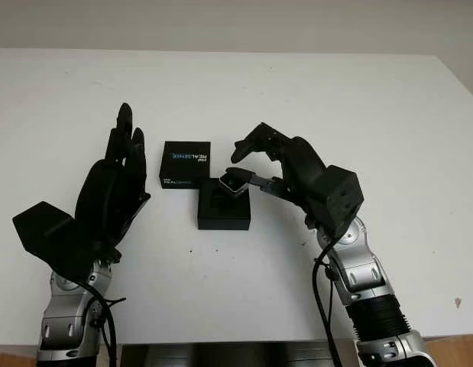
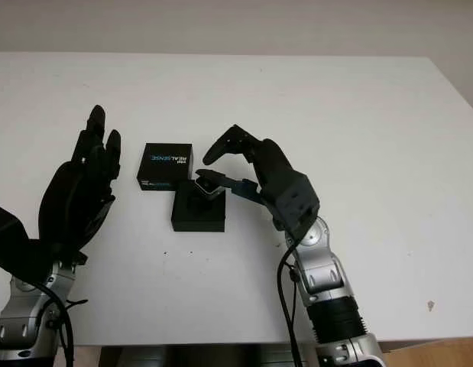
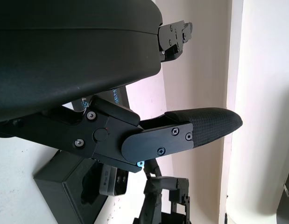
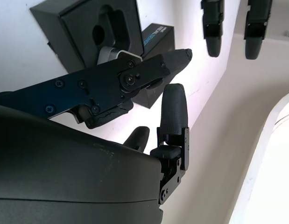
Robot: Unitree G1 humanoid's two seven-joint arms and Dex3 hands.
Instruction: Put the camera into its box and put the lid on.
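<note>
Right hand (image 1: 247, 170) is open beside the camera (image 1: 234, 182) right over the box (image 1: 224, 205)'s far corner. I'd grasp the camera and line it up with the foam cutout before letting go. Lid (image 1: 185, 164) sits just behind; left hand (image 1: 114, 187) open nearby.

You saw the left hand (image 1: 114, 183) and right hand (image 1: 286, 172) in matte black shells with three jointed fingers; silver forearm segments sat behind them; black cables looped along both wrists; small screws studded the finger links; textured pads capped the fingertips (image 3: 214, 123).
</note>
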